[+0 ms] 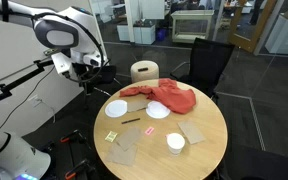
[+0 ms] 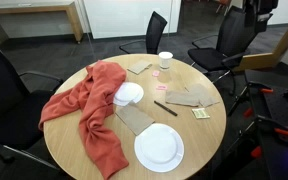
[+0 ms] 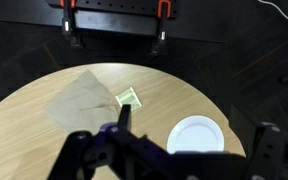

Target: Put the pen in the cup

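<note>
Fingers (image 3: 70, 22) spread wide, empty, beside worktop (image 2: 209, 130) edge | pen (image 2: 165, 108) lies flat near worktop middle | cup (image 2: 165, 61) well apart | advice: come down straight, fingers across pen, pinch its middle.

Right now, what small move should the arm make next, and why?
Probably carry the gripper in over the table toward the pen. In an exterior view the gripper hangs beyond the table's edge, while the pen lies flat on the wood near a white plate, apart from the cup. The wrist view shows the jaws apart with nothing held.
</note>
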`<act>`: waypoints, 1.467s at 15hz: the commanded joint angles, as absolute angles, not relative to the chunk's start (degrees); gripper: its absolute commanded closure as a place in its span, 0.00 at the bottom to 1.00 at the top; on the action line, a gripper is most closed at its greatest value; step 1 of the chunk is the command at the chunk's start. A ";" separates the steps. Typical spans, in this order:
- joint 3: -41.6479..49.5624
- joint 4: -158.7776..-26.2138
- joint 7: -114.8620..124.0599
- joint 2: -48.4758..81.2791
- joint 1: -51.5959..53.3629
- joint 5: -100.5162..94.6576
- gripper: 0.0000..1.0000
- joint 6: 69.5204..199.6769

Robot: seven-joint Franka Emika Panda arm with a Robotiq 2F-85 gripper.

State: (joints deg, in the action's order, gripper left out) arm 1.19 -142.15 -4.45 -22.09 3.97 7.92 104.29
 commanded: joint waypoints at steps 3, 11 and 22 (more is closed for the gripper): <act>0.63 -142.02 -4.63 -22.07 3.35 8.08 0.00 104.11; 0.63 -142.02 -4.63 -22.06 3.35 8.08 0.00 104.11; -1.72 -141.46 3.88 -9.57 3.00 6.93 0.00 123.84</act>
